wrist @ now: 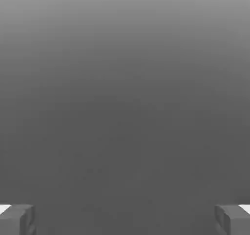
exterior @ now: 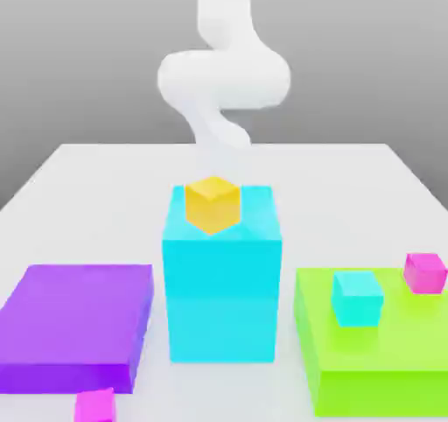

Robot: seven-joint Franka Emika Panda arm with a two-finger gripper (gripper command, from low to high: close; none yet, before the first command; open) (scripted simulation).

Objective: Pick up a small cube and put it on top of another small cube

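A small yellow-orange cube point(exterior: 213, 204) sits on top of the tall cyan block point(exterior: 222, 298) in the middle of the table. One small magenta cube point(exterior: 424, 272) rests on the green platform point(exterior: 385, 359) at the exterior view's right. A look-alike magenta cube point(exterior: 94, 404) lies on the table by the front edge, just before the purple platform. My white arm point(exterior: 223, 70) rises behind the cyan block, well above the table. In the hand view my gripper point(wrist: 125, 219) is open, its fingertips point(wrist: 17, 218) far apart with nothing between them, facing plain grey background.
A low purple platform point(exterior: 74, 324) lies at the exterior view's left. A small cyan cube point(exterior: 357, 297) stands on the green platform close to the magenta one. The white table point(exterior: 105, 171) stretches back behind the blocks.
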